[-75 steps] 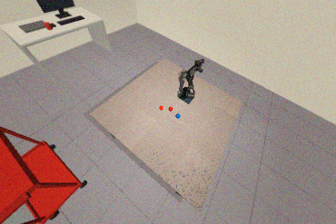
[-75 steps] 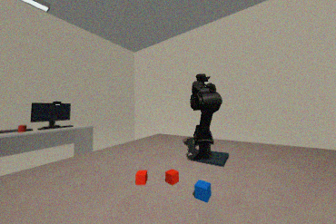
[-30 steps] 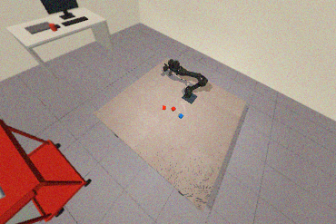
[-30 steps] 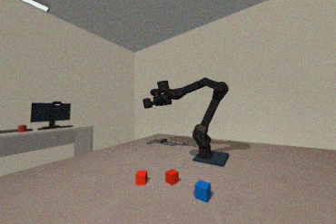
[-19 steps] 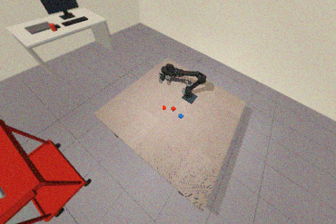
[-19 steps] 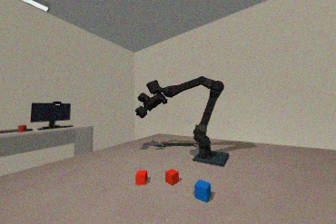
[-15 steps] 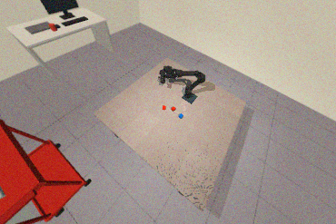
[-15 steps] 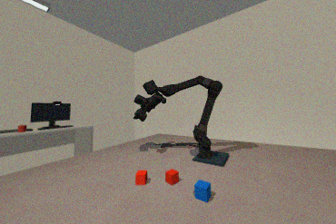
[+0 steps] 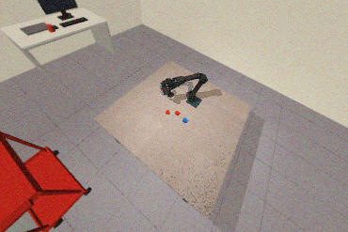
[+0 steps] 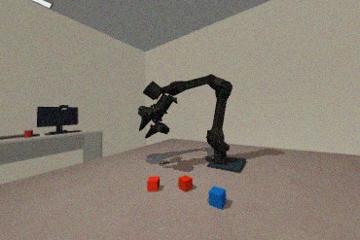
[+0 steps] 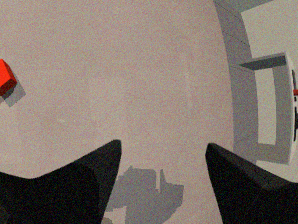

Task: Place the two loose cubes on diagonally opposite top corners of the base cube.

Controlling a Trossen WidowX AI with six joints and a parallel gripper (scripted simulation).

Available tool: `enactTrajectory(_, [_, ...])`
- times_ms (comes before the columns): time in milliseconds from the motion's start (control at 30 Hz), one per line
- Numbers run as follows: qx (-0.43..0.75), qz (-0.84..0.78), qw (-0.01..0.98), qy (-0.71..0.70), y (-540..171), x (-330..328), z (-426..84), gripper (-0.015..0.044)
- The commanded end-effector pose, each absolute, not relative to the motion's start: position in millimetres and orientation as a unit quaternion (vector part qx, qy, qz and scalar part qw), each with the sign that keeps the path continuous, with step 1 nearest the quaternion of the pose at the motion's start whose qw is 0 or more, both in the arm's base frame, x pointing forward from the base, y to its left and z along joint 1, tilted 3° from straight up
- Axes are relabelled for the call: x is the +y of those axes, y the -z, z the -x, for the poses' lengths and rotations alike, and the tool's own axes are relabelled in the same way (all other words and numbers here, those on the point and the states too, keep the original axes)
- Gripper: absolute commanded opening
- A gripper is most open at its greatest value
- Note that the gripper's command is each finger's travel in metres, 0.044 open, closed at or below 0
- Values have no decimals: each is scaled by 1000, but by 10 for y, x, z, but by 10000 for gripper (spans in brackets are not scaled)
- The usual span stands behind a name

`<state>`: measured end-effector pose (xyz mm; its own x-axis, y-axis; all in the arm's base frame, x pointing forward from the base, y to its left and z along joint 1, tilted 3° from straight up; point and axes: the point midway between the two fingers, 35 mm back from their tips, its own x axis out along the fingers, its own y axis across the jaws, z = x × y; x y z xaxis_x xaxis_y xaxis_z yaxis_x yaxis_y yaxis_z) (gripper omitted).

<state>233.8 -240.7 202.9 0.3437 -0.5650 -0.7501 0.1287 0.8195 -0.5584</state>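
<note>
Two red cubes stand on the floor mat, one red cube [image 9: 167, 112] [image 10: 153, 184] at the left and the other red cube [image 9: 177, 113] [image 10: 185, 184] just right of it, apart. A blue cube [image 9: 185, 120] [image 10: 217, 197] stands separately, to the right and nearer the exterior camera. All three rest flat, and nothing is stacked. My gripper [image 10: 144, 133] [image 11: 164, 148] is open and empty, in the air behind the cubes in the exterior view, fingers tilted downward. The wrist view shows part of one red cube [image 11: 5, 77] at the left edge; I cannot tell which one.
The arm's base plate [image 9: 194, 101] [image 10: 228, 164] stands behind and right of the cubes in the exterior view. A white desk [image 9: 77, 26] [image 10: 92, 146] [image 11: 284, 105] with a monitor [image 9: 55, 0] [image 10: 56, 117] is far off. A red cart [image 9: 56, 173] stands at the lower left in the top view.
</note>
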Motion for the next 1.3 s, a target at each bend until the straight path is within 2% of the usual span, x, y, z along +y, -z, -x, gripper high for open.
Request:
enactTrajectory(0, [558,260,782,99,-1919,-2025,-2553,265])
enactTrajectory(333, [579,371,710,-155,-1743,-1151,-2766,265])
enactTrajectory(700, [540,465,570,-409,-1671,-238,-2652,265])
enactTrajectory(1067, [536,469,560,-423,-1658,-187,-2637,265])
enactTrajectory(1267, [536,469,560,-423,-1244,-200,-2679,265])
